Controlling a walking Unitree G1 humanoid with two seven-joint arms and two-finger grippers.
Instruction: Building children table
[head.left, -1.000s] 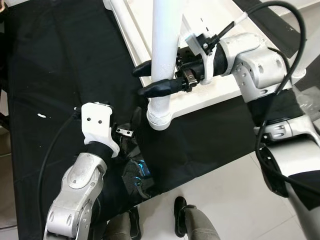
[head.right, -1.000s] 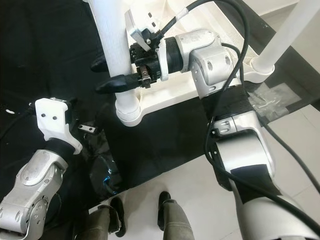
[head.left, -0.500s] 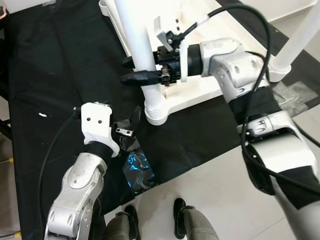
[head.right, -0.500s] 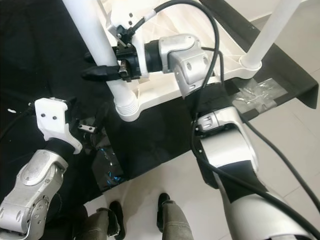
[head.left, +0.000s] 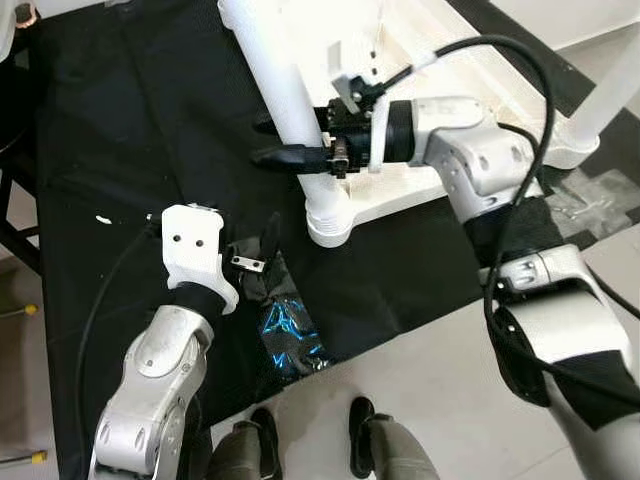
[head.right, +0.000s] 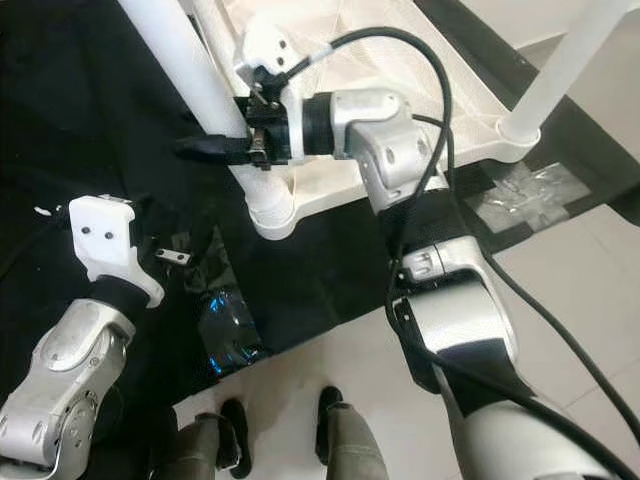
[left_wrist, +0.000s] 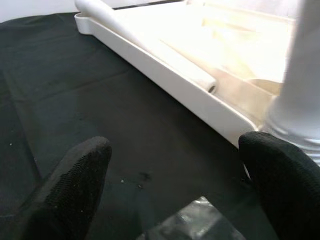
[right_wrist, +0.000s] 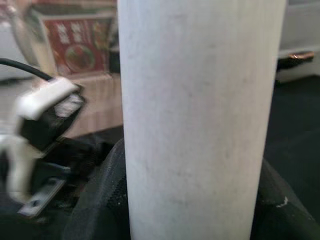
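Left eye view: black cloth (head.left: 130, 120) covers work table. Right end effector (head.left: 300, 140) clamps white leg (head.left: 285, 90); left end effector (left_wrist: 170, 185) spread wide, beside foil bag (head.left: 290, 330).

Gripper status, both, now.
Left gripper: open, empty, above the black cloth.
Right gripper: shut on the white table leg.

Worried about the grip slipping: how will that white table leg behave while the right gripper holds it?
The white table leg looks like a smooth, stiff plastic tube, so it may be slippery and turn in the right gripper, whose jaws close around it. It is probably light. Its ribbed end sits in the tabletop corner socket, but it can still tip.
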